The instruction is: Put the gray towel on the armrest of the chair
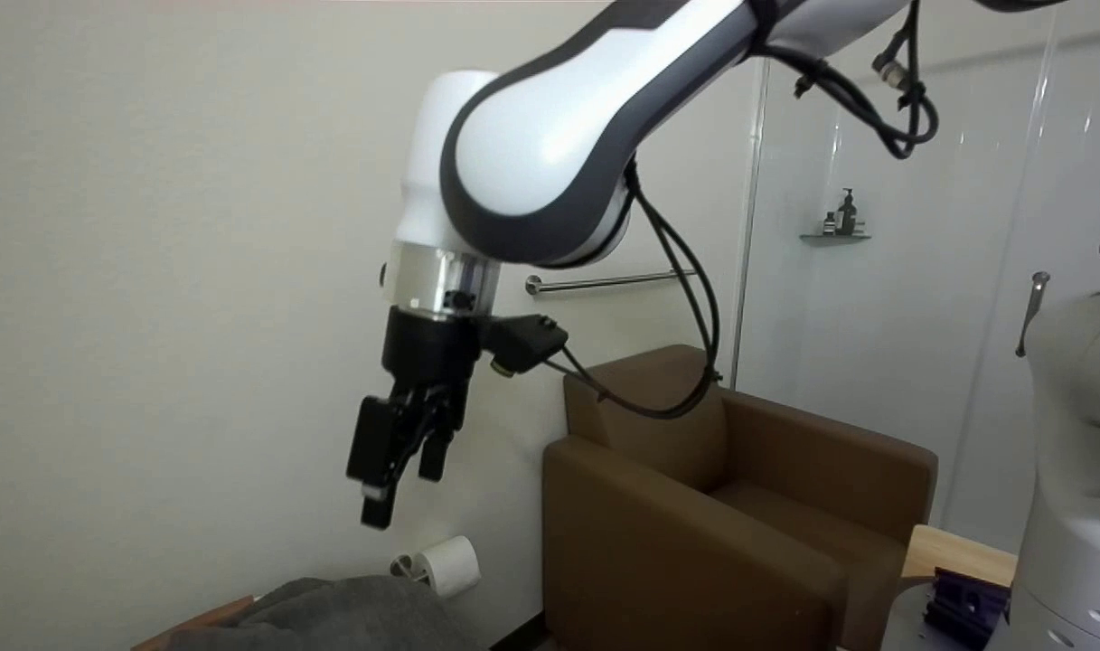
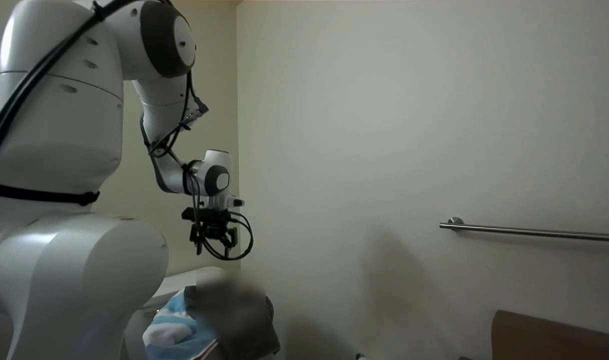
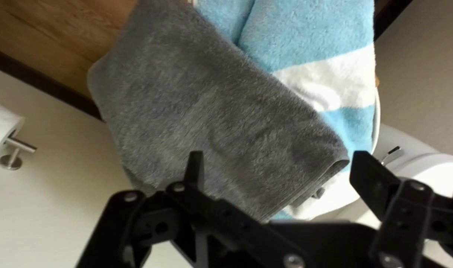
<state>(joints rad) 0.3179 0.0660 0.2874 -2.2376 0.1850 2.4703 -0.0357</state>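
Claw (image 3: pixel 280 171) spread: wrist view has both fingertips (image 3: pixel 195 167) well apart, gray towel (image 3: pixel 219 108) below. In an exterior view, claw hangs over the towel (image 1: pixel 342 619) w/ visible gap betw. them.

Towel loc.: lying on a blue/white towel (image 3: pixel 308 37), partly covering it. Full spread & hemmed edge best in wrist view. In an exterior view, gray towel (image 2: pixel 256 342) sits next to the stripes but partly under a blur, so detail there can't be read.

Chair (image 1: pixel 649 407): most of it shows in an exterior view. Near armrest (image 1: pixel 685 561) boxy, flat on top, well apart from towel.

Metal bar (image 1: pixel 608 283) in both exterior views. TP roll (image 1: pixel 453 567) in an exterior view, also at L edge of wrist view. Sm. lever (image 3: pixel 392 152) on white fixture (image 3: pixel 438 167): wrist view, also tiny in an exterior view. Corner shelf (image 1: pixel 834 238) in an exterior view only; holds dark pump bottle (image 1: pixel 846 217) & a smaller container (image 1: pixel 829 222) beside it.

Labels: pale label on pump bottle, too small to read.
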